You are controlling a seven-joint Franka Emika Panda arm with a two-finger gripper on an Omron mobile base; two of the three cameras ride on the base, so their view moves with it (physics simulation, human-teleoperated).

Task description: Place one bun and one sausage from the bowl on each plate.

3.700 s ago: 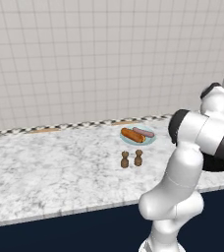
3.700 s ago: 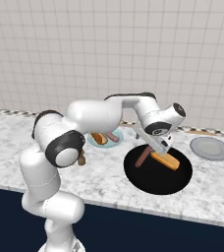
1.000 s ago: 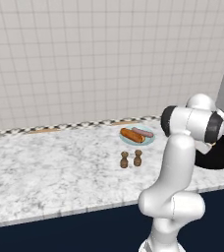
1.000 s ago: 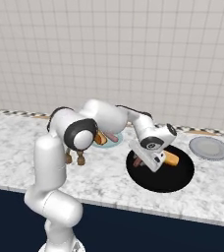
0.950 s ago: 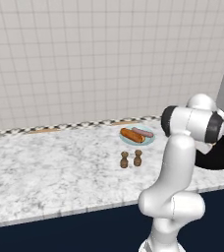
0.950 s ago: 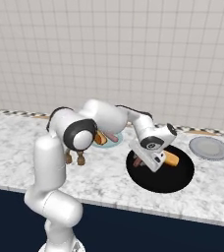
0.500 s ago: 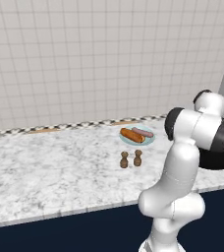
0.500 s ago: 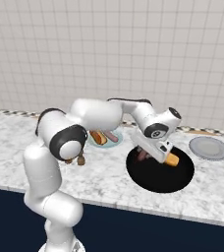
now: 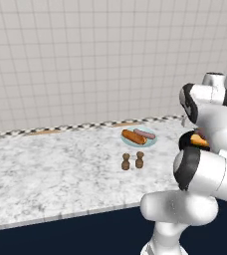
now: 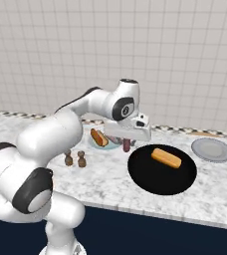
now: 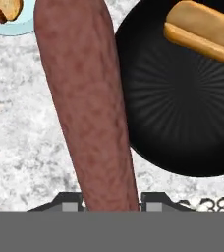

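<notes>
The marble counter (image 10: pixel 105 184) has bare room in the lower middle of the right base view, in front of the black bowl (image 10: pixel 150 182). The bowl's left rim lies just beside the gripper (image 10: pixel 127 144), at the centre of that frame. The gripper is pinching a sausage (image 11: pixel 87 106), which hangs upright above the counter between the bowl and the light blue plate (image 10: pixel 93 143). One bun (image 10: pixel 166 158) lies in the bowl. The grey plate (image 10: pixel 212 149) sits at right, apart from the bowl. In the left base view, the blue plate (image 9: pixel 130 143) carries a bun and a sausage. Two brown shakers (image 10: pixel 74 159) stand left of the bowl.
</notes>
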